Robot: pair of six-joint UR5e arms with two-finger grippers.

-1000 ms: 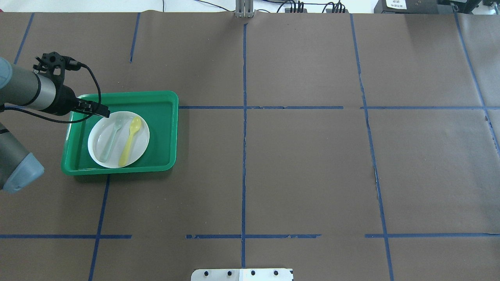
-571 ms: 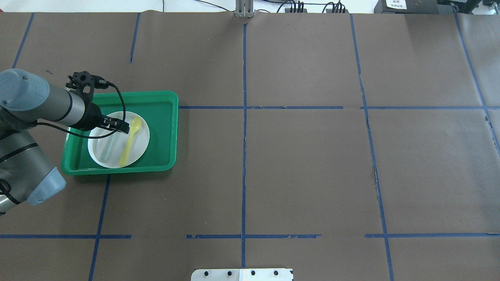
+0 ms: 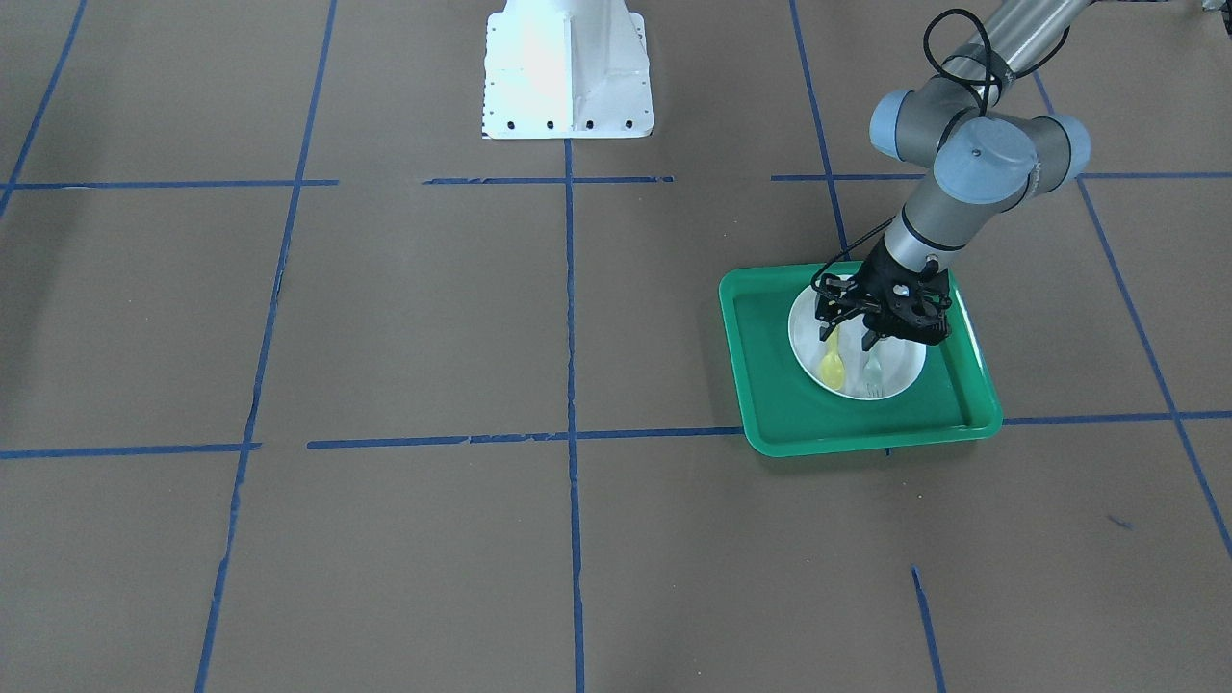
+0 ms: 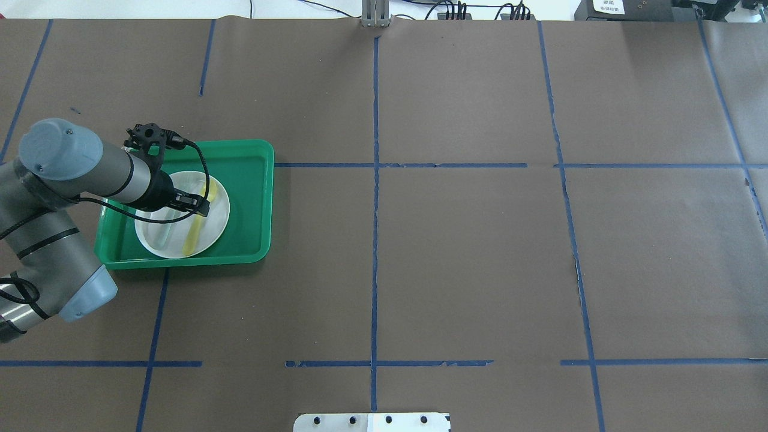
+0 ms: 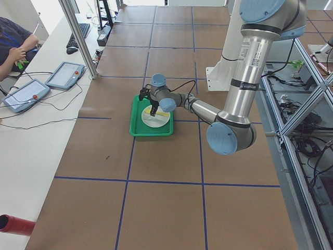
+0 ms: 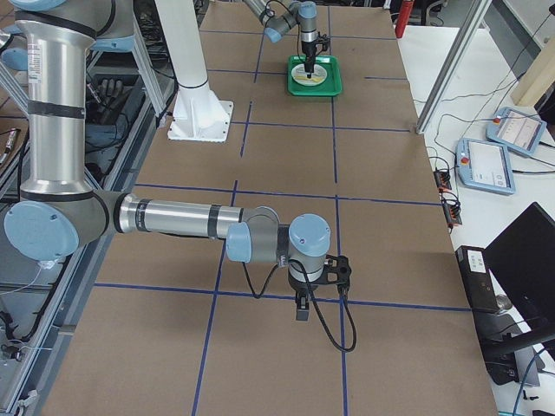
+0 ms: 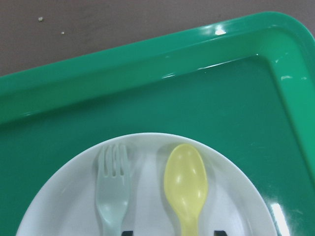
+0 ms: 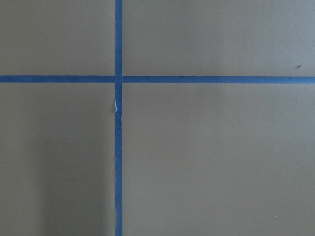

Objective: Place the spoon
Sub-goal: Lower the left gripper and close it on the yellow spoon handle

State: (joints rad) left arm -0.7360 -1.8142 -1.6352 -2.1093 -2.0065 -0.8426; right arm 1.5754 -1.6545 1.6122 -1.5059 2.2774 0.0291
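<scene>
The yellow spoon [image 7: 185,184] lies on a white plate [image 4: 219,211] in a green tray [image 4: 253,198], bowl toward the far side, next to a pale grey-green fork [image 7: 112,189]. My left gripper [image 4: 198,207] is open low over the plate. In the left wrist view its two dark fingertips [image 7: 127,232] stand on either side of the spoon's handle. The front view shows the gripper [image 3: 847,337] above the spoon [image 3: 832,368] and fork [image 3: 872,372]. My right gripper [image 6: 301,310] shows only in the right side view, over bare table, so I cannot tell its state.
The tray's raised rim [image 7: 147,64] surrounds the plate. Blue tape lines [image 4: 375,198] cross the brown table cover. A white robot base [image 3: 566,67] stands at the table's edge. The right wrist view shows only a tape crossing [image 8: 118,78].
My left arm has swung right from the tray's far-left rim to over the plate, and the gripper now covers the middle of the spoon. The spoon and fork have not moved.
</scene>
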